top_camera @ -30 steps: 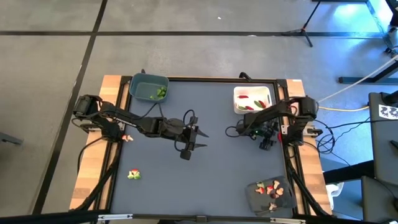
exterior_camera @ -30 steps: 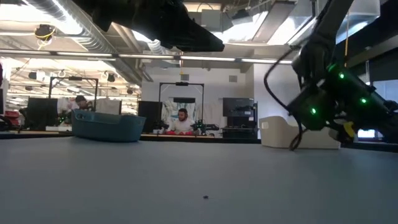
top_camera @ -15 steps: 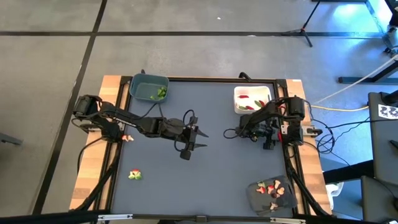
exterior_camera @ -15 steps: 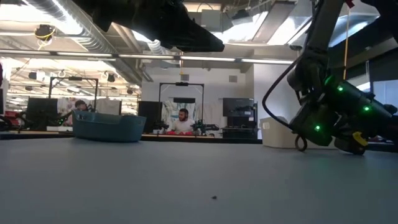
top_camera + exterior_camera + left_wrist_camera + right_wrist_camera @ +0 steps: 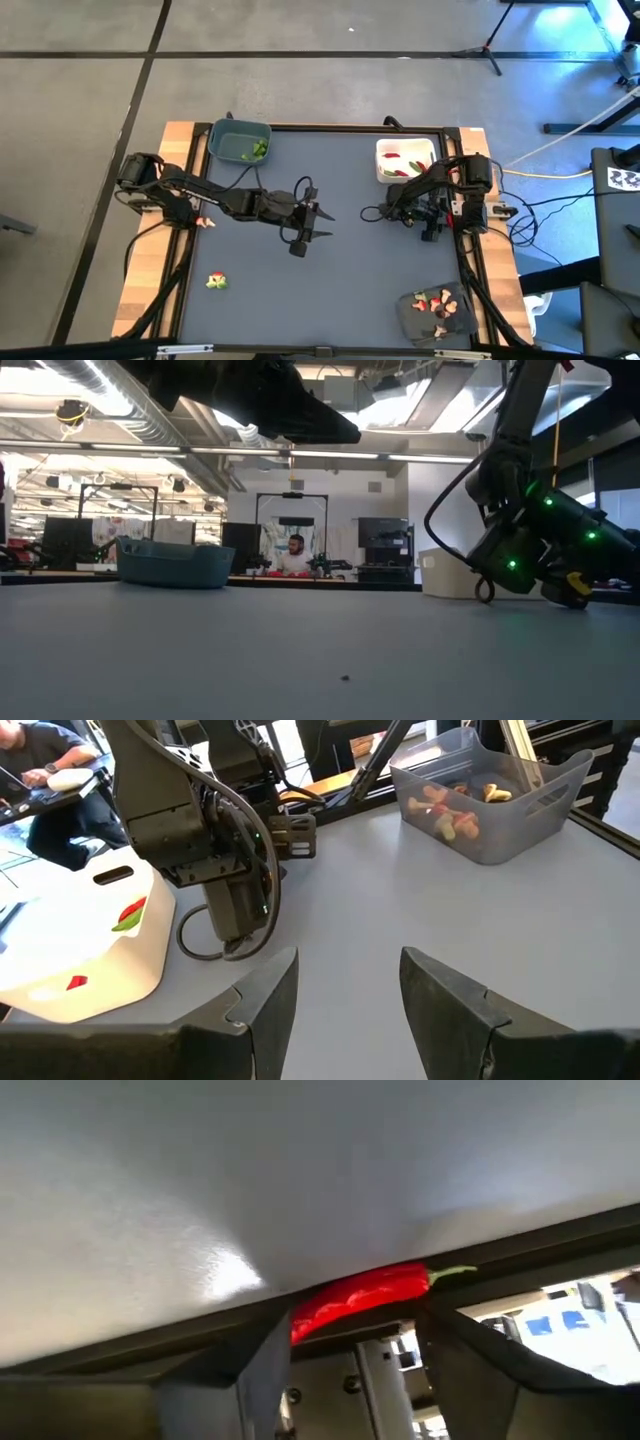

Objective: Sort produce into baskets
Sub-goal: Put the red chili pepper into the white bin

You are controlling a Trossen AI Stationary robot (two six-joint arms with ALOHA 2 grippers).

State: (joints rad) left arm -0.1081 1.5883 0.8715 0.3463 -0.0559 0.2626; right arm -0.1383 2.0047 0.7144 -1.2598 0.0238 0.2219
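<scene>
A red chili pepper [image 5: 360,1295] lies on the grey table at its edge, against the black frame rail. My right gripper [image 5: 350,1335] is low over it near the table's right edge [image 5: 438,226]. It is open, with one finger at each end of the pepper. My left gripper [image 5: 345,985] hangs open and empty over the table's middle [image 5: 312,222]. The blue-grey tub [image 5: 240,140] holds green pieces, the white tub [image 5: 405,160] red ones, and the dark grey tray [image 5: 435,312] tan and red ones. My right gripper comes slanting down toward the table's right edge. Its fingers [image 5: 265,1350] stand by the pepper's two ends [image 5: 415,1285], and the pepper lies flat on the table. Whether the fingers touch it, I cannot tell.
A yellow-green piece [image 5: 215,282] lies near the table's front left. A small red-and-pale piece [image 5: 205,222] sits by the left rail. The black frame rail [image 5: 462,240] borders the table. Open grey surface lies between the two arms and toward the near edge.
My right arm has folded in, and its gripper has sunk toward the table by the right edge and tipped further down.
</scene>
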